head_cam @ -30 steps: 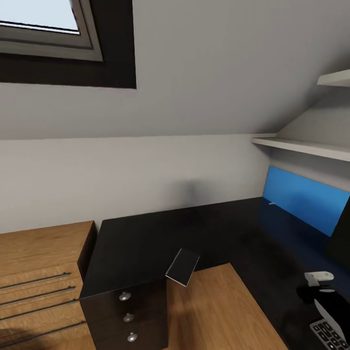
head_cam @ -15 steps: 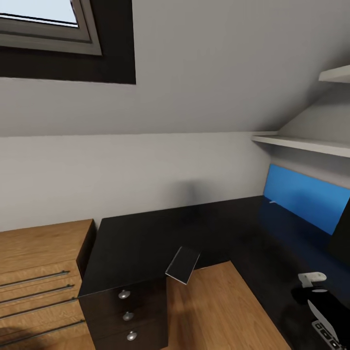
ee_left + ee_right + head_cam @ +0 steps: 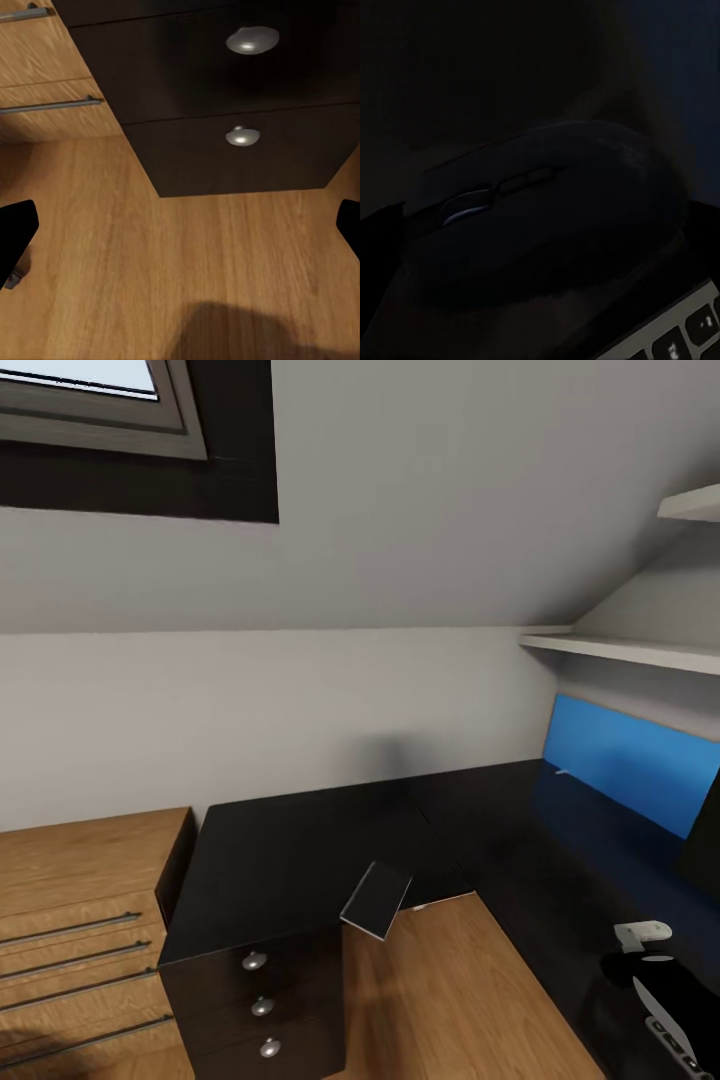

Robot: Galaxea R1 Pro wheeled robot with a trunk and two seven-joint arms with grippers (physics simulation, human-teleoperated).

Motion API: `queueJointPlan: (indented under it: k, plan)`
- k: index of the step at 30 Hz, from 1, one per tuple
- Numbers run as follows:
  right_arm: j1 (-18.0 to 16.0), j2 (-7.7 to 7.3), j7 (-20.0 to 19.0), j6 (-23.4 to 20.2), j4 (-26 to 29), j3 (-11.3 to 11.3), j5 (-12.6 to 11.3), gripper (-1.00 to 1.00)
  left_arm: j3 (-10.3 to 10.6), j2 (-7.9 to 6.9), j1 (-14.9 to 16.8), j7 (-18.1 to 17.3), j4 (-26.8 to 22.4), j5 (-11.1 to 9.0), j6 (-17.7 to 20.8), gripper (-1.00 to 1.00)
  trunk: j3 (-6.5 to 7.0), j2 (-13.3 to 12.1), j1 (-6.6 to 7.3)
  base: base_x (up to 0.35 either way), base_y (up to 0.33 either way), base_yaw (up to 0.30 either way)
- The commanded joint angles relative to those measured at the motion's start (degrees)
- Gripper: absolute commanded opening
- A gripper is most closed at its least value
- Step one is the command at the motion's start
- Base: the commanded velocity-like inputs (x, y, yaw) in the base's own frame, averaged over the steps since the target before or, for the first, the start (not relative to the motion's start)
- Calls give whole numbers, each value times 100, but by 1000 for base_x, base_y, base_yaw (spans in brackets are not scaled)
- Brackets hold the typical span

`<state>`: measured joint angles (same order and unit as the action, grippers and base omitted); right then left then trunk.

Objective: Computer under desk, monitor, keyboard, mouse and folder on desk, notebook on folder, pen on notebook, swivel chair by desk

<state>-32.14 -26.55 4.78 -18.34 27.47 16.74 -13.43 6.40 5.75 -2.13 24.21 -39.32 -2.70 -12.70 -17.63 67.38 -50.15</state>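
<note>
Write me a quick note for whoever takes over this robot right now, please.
Left hand: open and empty, above the wooden floor by the black drawer unit.
Right hand: close over the mouse; too dark to judge its grip.
Done, it seems: the mouse lies beside the keyboard on the desk.
Left: confirm the mouse is released, then folder, notebook, pen and chair; check monitor and computer.

Left gripper (image 3: 180,229) fingers (image 3: 15,229) spread wide, pointing down; right arm (image 3: 660,980) low.
</note>
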Motion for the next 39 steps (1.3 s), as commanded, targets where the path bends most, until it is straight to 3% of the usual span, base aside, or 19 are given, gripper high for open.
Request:
queueJointPlan:
  k: [1,36,37,39]
  plan:
    - [-3,-8,39,-29,13,47,-65,-100,22,-3,0,36,-6,-28,-13,100,-7,6,-1,0,0,0]
    - [-3,47,40,-21,13,49,-63,-100,19,-30,-3,40,12,-11,-22,100,-7,6,-1,-20,-20,0]
    - [-3,50,40,-21,13,49,-63,100,19,-30,-2,40,12,-11,-22,100,-7,6,-1,0,0,0]
    - [-3,53,40,-21,13,49,-63,100,19,-30,-3,40,12,-11,-22,100,-7,6,-1,0,0,0]
